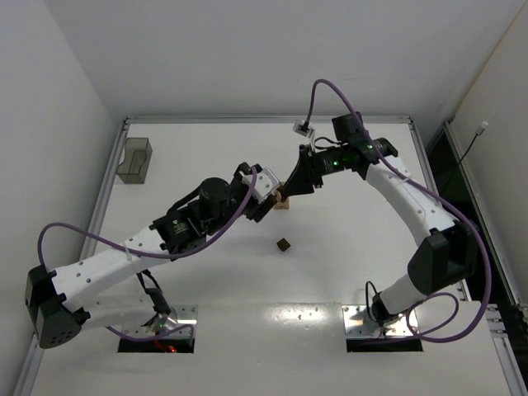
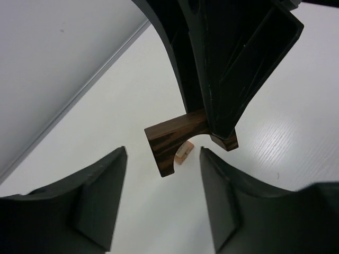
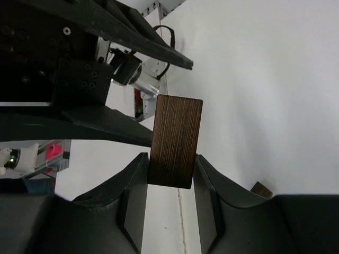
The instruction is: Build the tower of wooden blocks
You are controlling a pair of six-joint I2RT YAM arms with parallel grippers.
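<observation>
My right gripper (image 3: 170,157) is shut on a dark brown arch-shaped block (image 3: 175,140) and holds it above the table. In the left wrist view the same arch block (image 2: 169,143) hangs from the right gripper's fingers (image 2: 222,79), just beyond my open, empty left gripper (image 2: 163,153). A small light tan block (image 2: 184,153) lies on the table behind the arch. In the top view both grippers, left (image 1: 266,191) and right (image 1: 290,186), meet over the tan block (image 1: 283,203). A loose dark brown cube (image 1: 283,244) sits nearer the arms and also shows in the right wrist view (image 3: 261,189). No stacked tower shows.
A translucent grey plastic bin (image 1: 134,160) stands at the far left of the white table (image 1: 346,272). White walls enclose the table on the left, back and right. The arms' base plates (image 1: 384,318) are at the near edge.
</observation>
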